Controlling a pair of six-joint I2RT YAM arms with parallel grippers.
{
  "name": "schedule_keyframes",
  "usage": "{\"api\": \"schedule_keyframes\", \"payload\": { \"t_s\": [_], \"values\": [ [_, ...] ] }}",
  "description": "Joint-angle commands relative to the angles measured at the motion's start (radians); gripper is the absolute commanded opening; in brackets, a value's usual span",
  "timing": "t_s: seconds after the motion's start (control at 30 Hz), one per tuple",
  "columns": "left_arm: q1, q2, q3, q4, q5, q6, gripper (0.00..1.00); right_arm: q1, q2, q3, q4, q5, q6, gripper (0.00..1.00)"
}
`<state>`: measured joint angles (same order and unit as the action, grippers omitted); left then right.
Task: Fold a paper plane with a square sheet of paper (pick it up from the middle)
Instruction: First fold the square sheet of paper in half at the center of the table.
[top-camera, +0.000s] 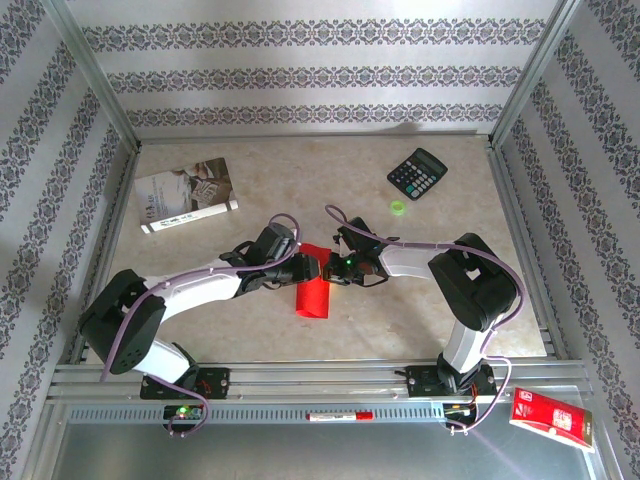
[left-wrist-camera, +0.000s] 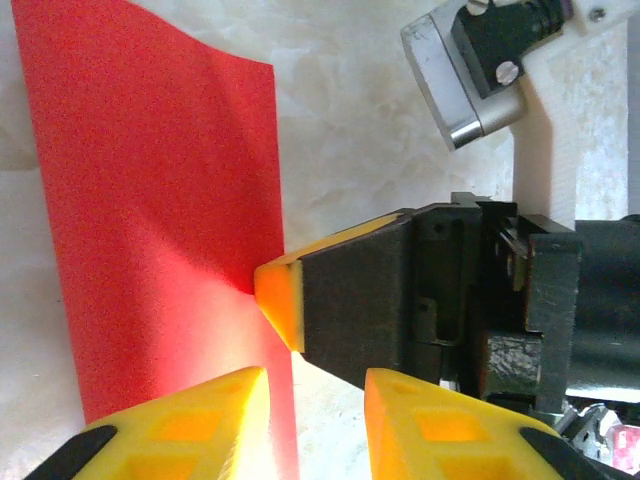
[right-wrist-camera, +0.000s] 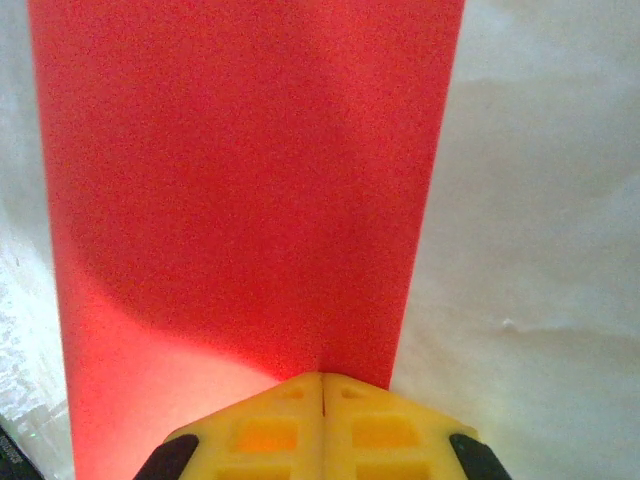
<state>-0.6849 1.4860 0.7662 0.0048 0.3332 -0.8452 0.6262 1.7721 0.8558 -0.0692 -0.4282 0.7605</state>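
Reading no text, brand or number anywhere. Making out only blurred print on the booklet (top-camera: 186, 195) cover and specks on the calculator (top-camera: 417, 173) keys. Finding the red packet (top-camera: 552, 420) markings too small as well.

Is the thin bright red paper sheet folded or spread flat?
Folded: the red paper sheet shows as a narrow rectangle, not a square.

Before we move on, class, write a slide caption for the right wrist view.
Right gripper shut on the red paper sheet, marbled tabletop behind.
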Motion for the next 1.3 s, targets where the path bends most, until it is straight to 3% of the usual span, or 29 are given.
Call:
{"api": "schedule_keyframes", "payload": {
  "t_s": [0.0,0.67,0.97,1.27],
  "values": [
    [0.01,0.034,0.023,0.04,0.035,-0.023,0.31,0.01,0.084,-0.039,-0.106,0.095,-0.004,0.0],
    [0.035,0.137,-0.023,-0.043,-0.03,-0.003,0.31,0.01,0.086,-0.038,-0.11,0.099,-0.004,0.0],
    [0.029,0.074,-0.007,-0.004,0.036,-0.034,0.35,0.01,0.085,-0.033,-0.116,0.097,-0.001,0.0],
    [-0.047,-0.012,-0.06,-0.002,0.051,-0.111,0.41,0.01,0.094,-0.025,-0.115,0.093,0.0,0.0]
  ]
}}
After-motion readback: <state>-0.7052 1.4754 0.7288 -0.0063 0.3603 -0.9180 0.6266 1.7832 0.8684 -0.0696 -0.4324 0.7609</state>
